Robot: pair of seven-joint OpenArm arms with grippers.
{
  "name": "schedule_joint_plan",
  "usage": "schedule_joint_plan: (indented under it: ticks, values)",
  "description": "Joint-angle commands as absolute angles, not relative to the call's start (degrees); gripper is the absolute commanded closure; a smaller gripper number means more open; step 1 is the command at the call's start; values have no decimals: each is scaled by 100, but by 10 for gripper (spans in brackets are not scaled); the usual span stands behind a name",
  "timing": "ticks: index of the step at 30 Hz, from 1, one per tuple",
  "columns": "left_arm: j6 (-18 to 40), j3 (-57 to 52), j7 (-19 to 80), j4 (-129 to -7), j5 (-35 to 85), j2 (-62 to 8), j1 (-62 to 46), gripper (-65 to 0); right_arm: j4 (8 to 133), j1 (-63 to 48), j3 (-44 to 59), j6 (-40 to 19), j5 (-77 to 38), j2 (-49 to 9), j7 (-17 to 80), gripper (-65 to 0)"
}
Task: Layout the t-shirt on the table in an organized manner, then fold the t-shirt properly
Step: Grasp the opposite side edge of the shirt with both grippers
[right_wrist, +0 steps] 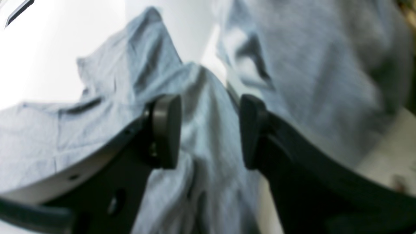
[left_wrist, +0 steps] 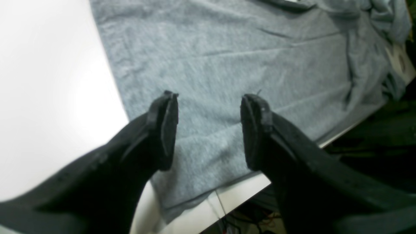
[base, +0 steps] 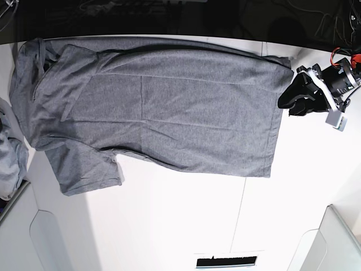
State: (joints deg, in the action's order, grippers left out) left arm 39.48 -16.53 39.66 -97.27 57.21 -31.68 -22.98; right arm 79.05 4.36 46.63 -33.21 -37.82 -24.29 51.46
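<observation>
Currently: t-shirt (base: 169, 107) spread on desk (base: 169, 226), layout nearly done. Left end effector (left_wrist: 209, 130) spread, empty; right end effector (right_wrist: 210, 130) spread over bunched cloth. You next smooth the upper-left sleeve.

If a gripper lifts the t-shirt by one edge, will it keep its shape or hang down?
The t-shirt will probably hang down: it lies flat with soft wrinkles, like thin, floppy cloth. It seems light, so one pinch should lift it. Pushed across the table, it would likely bunch up rather than slide whole, as it already has near the collar.
</observation>
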Motion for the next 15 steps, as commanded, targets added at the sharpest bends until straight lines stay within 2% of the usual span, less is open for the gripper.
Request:
schedule_joint_plan:
  ticks: [1, 6, 9, 11, 13, 15]
  values:
    - [4000, -1623, 3861, -9819, 5739, -3275, -2274, -334, 7830, 797, 4486, -3317, -3734, -2569, 4899, -291]
    - [4000, -1424, 3682, -9817, 5282, -3273, -2272, -334, 6737, 2067, 3341, -3179, -2622, -2569, 4370, -298]
    - [4000, -1424, 3376, -9806, 5035, -3295, -2270, -335, 5867, 2665, 2727, -3006, -1861, -2571, 4005, -378]
    - [4000, -1424, 3159, -9782, 4895, -3330, -2250, -362, 5236, 2934, 2381, -2797, -1529, -2576, 3693, -415]
    - [4000, -1420, 3105, -9697, 4779, -3336, -2112, -391, 4700, 3087, 2078, -2648, -1494, -2589, 3433, -416]
    - [4000, -1420, 3105, -9539, 4720, -3334, -1887, -392, 4372, 3103, 1859, -2633, -1496, -2585, 3293, -416]
